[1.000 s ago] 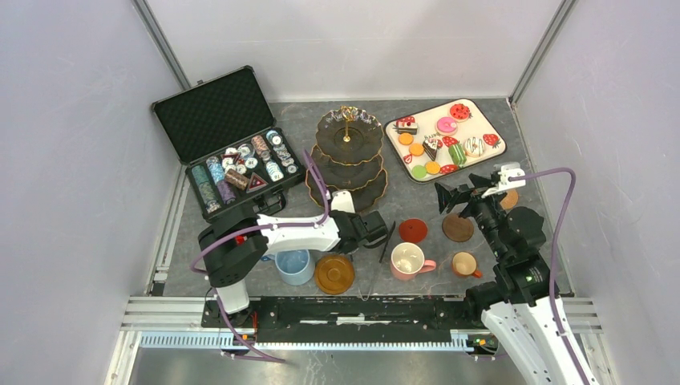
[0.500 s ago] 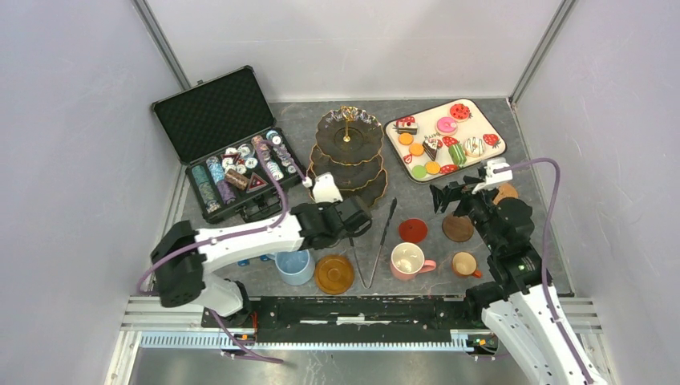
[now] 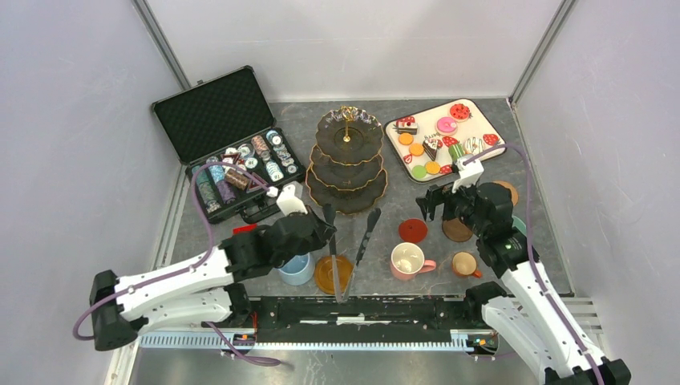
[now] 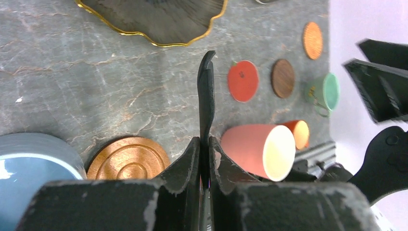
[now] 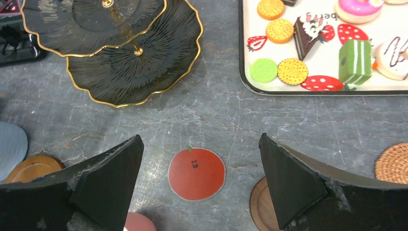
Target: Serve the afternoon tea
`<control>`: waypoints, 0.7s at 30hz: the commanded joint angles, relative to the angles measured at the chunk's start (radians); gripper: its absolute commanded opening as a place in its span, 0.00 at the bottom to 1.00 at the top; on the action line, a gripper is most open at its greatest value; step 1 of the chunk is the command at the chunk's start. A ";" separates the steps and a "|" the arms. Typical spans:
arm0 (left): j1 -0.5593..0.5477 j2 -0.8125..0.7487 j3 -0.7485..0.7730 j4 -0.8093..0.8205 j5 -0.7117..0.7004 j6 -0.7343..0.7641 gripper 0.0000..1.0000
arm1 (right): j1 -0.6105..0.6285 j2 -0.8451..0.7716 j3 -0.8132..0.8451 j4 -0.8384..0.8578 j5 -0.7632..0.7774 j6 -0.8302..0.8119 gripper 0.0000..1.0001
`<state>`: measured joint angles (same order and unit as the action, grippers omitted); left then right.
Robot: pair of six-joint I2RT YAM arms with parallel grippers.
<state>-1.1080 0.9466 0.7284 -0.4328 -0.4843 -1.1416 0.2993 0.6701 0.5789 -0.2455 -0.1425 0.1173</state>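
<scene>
None of the sweets [image 5: 355, 61] is on the stand [image 3: 347, 172] yet: all lie on the tray [image 5: 320, 57] at 1 o'clock, the tiers at 12 o'clock are bare, and the mugs [image 3: 409, 261] stand beside the coasters [image 4: 127, 159], so nearly everything seems left. The left jaws clamp black tongs [image 4: 206, 96] at 6 o'clock of the stand. The right jaws gape empty over the red coaster [image 5: 196, 173], and the chip case [image 3: 228, 144] at 10 o'clock blocks nothing.

Tray [image 5: 322, 54] — partial lettering only, "…berr"
</scene>
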 commanded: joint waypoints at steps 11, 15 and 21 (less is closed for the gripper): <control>0.001 -0.394 -0.064 0.421 0.058 0.435 0.02 | 0.194 0.266 0.070 0.119 -0.168 0.122 0.98; 0.002 -0.410 0.002 0.534 -0.011 0.479 0.02 | 0.311 0.279 0.066 0.277 -0.258 0.188 0.98; 0.001 -0.399 0.018 0.806 -0.103 0.479 0.02 | 0.352 0.265 -0.106 0.887 -0.571 0.525 0.98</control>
<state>-1.1076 0.5453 0.7113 0.0921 -0.4984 -0.7280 0.6369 0.9455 0.5579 0.1429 -0.4866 0.3763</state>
